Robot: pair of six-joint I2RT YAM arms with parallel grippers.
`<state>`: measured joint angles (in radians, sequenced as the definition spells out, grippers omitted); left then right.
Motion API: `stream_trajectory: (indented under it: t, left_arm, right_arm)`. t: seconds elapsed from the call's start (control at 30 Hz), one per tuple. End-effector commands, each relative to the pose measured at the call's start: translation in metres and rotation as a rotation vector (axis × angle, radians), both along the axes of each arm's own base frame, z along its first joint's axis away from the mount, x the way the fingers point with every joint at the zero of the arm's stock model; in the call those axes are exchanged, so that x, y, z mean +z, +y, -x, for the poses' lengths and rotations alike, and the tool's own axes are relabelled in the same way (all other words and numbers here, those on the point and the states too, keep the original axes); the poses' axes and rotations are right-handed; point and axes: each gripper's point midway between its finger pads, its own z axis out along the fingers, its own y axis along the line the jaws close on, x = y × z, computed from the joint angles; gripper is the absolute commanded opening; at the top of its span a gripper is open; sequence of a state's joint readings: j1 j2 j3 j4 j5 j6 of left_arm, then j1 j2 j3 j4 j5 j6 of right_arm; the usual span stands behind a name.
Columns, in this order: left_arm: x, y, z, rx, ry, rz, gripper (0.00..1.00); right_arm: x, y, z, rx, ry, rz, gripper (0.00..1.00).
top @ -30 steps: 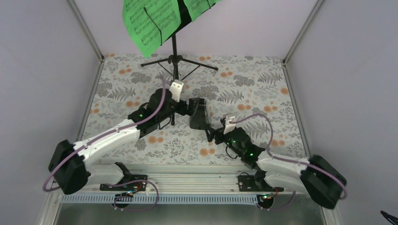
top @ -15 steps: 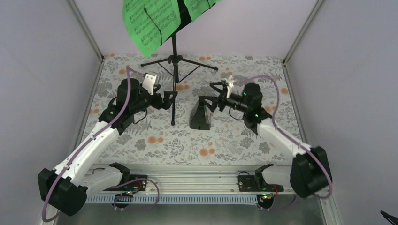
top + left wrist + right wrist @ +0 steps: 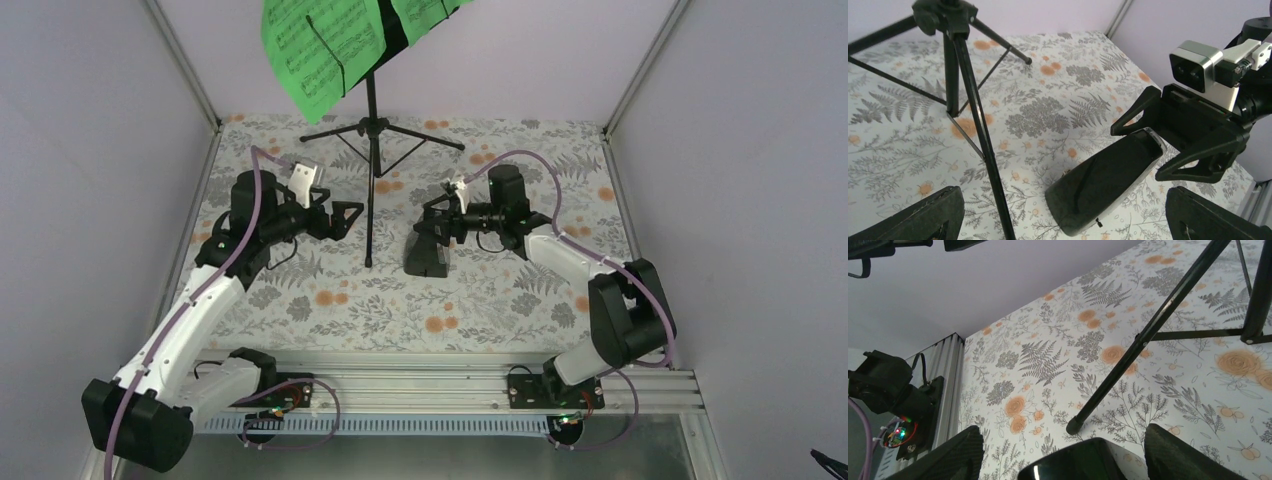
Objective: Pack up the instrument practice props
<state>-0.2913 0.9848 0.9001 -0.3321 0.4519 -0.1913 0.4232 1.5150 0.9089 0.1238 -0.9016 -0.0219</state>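
Note:
The black tripod music stand [image 3: 372, 140] stands at the back centre with green music sheets [image 3: 318, 50] on its desk. The dark pyramid metronome [image 3: 427, 247] stands on the floral table in front of it. My right gripper [image 3: 433, 217] is open, its jaws either side of the metronome's top [image 3: 1073, 462]. My left gripper [image 3: 346, 214] is open and empty, just left of the stand's front leg [image 3: 982, 135]. It faces the metronome [image 3: 1108, 180] and the right gripper [image 3: 1188, 132]. A tripod leg [image 3: 1148, 335] lies beyond the right gripper [image 3: 1071, 460].
Grey walls close in the floral table [image 3: 520, 300] on three sides. The stand's tripod legs [image 3: 420, 135] spread across the back. A metal rail [image 3: 420, 365] carries both arm bases at the near edge.
The left arm has left the table's middle. The left gripper drew back to the left of the stand leg. The right arm swung up and back, then brought its open gripper over the metronome's top.

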Motion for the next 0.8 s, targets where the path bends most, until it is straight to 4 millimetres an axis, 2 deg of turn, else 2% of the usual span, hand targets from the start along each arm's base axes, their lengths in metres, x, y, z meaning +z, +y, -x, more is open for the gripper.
stream_trajectory:
  t: [0.0,0.1,0.23,0.43,0.5,0.6,0.77]
  left_arm:
    - [-0.007,-0.006,0.004,-0.058,0.026,0.033,1.0]
    - [-0.007,-0.006,0.005,-0.057,0.025,0.048,1.0]
    - [-0.007,-0.004,0.008,-0.06,0.013,0.061,1.0]
    - [-0.012,-0.003,0.013,-0.072,0.027,0.053,1.0]
    - [-0.012,-0.001,0.014,-0.067,0.025,0.05,1.0]
    - [-0.011,0.001,0.016,-0.054,0.019,0.053,1.0]
    - [-0.01,0.006,0.017,-0.018,0.012,0.07,1.0]
  right_arm:
    - [-0.015,0.005,0.011,0.063,0.038,0.006,0.75]
    - [-0.023,0.008,0.009,0.036,0.033,0.033,0.75]
    - [-0.036,0.001,-0.004,-0.108,-0.013,0.101,0.72]
    - [-0.022,-0.032,-0.018,-0.373,-0.108,0.098,0.53]
    - [-0.023,-0.055,-0.03,-0.535,-0.124,0.133,0.52]
    - [-0.03,-0.096,-0.044,-0.775,-0.124,0.205,0.55]
    - [-0.044,-0.16,-0.056,-1.072,-0.101,0.315,0.57]
